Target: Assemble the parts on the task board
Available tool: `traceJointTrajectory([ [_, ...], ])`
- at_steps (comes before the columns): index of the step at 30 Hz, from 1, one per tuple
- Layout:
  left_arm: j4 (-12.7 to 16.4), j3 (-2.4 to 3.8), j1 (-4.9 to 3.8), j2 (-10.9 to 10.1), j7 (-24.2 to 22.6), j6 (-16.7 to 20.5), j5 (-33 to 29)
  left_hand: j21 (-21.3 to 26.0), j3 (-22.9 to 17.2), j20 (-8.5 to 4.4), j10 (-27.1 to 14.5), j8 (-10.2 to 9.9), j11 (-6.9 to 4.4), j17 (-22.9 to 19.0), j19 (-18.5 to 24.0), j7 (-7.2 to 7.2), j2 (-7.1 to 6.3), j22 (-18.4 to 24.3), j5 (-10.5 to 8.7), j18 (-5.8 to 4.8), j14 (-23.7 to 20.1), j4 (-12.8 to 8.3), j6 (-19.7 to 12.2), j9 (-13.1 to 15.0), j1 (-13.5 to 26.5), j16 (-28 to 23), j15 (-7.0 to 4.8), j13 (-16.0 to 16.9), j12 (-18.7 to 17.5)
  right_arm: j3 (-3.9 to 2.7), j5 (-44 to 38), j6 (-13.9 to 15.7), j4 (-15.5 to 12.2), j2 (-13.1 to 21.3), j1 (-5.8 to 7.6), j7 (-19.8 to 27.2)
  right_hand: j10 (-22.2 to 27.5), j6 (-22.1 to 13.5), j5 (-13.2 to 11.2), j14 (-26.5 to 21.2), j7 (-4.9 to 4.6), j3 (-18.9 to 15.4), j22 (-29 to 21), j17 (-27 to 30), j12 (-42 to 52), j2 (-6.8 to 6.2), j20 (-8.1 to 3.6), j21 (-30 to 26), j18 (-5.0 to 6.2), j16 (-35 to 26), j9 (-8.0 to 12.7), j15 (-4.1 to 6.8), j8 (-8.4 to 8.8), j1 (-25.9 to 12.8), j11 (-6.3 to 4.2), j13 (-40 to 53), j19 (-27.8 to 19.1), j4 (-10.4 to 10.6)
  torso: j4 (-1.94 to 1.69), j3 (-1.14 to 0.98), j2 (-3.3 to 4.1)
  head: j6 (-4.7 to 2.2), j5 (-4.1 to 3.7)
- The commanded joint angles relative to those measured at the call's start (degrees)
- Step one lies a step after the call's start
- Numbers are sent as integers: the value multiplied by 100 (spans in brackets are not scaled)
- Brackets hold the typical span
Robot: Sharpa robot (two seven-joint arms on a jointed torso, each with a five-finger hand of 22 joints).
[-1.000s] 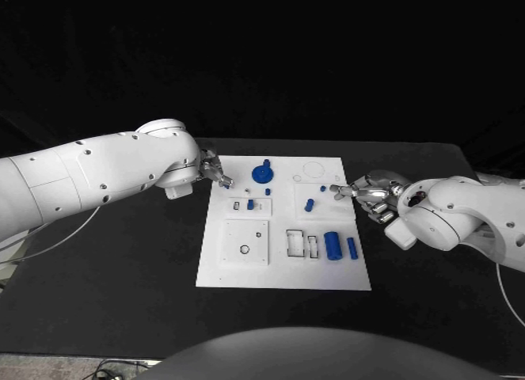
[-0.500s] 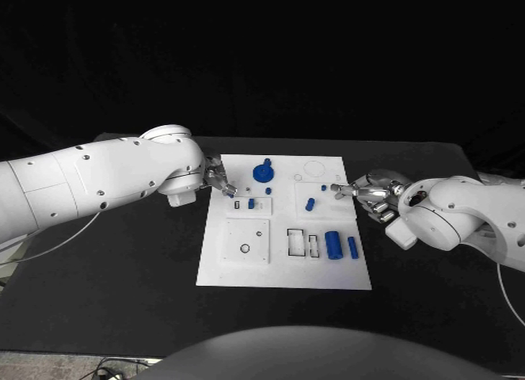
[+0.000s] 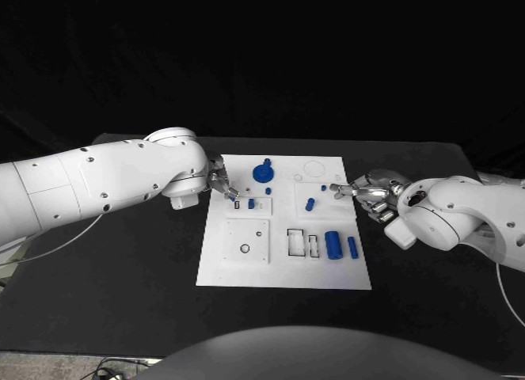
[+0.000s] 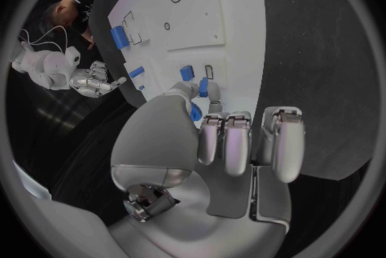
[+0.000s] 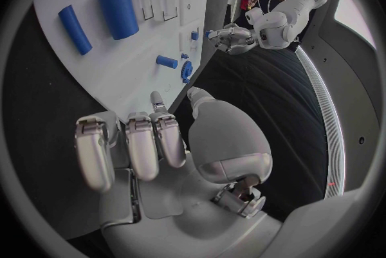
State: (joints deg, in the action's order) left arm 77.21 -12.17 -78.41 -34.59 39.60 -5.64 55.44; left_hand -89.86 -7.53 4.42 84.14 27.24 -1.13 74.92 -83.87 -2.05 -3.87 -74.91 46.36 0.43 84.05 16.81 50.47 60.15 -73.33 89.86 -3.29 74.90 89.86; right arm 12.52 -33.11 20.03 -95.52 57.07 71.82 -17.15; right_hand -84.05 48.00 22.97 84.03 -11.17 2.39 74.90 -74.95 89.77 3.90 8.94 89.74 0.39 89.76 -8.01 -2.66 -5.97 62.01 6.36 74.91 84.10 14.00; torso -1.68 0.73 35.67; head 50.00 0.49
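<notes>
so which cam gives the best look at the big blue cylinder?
Right wrist view: the big blue cylinder is large and unobstructed on the task board, beside the thin one. Head view shows it whole but small. Left wrist view shows only a small blue piece far off, probably it.

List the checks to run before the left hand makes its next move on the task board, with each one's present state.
1. Left hand over the task board, at its left edge: ok.
2. Left hand holding a part: cannot tell; a small blue piece sits at its fingertips, and contact is unclear.
3. Right hand clear of the left hand's side, at the board's right edge: ok.
4. Right hand holding nothing: ok; fingers curled, nothing in them.
5. Large blue cylinder and slim blue cylinder lying loose on the board: ok.
6. Round blue part standing at the board's far end: ok.
</notes>
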Motion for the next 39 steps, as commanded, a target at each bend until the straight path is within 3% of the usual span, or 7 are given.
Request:
traceJointTrajectory([
  [1, 32, -4, 12, 42, 369, -110, 26, -14, 14, -45, 586, -6, -25, 1508, -613, 8, -19, -1509, -39, -43, 595, 3, 7, -9, 25, 14, -46, 1510, 14, 1, -51, -5, -6, -6, -5, 21, -595, -35, 25, 597, 5, -36, 1510, -1505, 23, -2, 30, 26, -39, 24, 2, -40, -29, 45, 52, 1509, 590, 7, -2, 2, 4, 0, -5],
  [15, -3, -11, 92, 199, 626, -168, 256, -14, 11, -46, 586, -11, -23, 1508, -613, 8, -10, -1509, -42, -43, 595, -2, 1, -12, 33, 14, -45, 1510, 14, 1, -51, -1, -8, -15, -5, 24, -595, -35, 25, 597, 5, -36, 1510, -1505, 23, -2, 30, 26, -39, 24, 2, -40, -29, 45, 52, 1509, 590, 7, 2, 4, 4, 0, -1],
  [39, -37, -11, 102, 243, 771, -298, 427, -14, -4, -46, 586, -14, -25, 1508, -613, 12, 4, -1509, -42, -43, 595, -12, -3, -16, 25, 14, -45, 1510, 14, 1, -51, -4, -10, -9, -5, 28, -595, -36, 32, 597, 3, -43, 1510, -1505, 23, 1, 32, 26, -39, 24, 1, -42, -35, 53, 54, 1509, 590, 6, -3, 3, 3, 0, 8],
])
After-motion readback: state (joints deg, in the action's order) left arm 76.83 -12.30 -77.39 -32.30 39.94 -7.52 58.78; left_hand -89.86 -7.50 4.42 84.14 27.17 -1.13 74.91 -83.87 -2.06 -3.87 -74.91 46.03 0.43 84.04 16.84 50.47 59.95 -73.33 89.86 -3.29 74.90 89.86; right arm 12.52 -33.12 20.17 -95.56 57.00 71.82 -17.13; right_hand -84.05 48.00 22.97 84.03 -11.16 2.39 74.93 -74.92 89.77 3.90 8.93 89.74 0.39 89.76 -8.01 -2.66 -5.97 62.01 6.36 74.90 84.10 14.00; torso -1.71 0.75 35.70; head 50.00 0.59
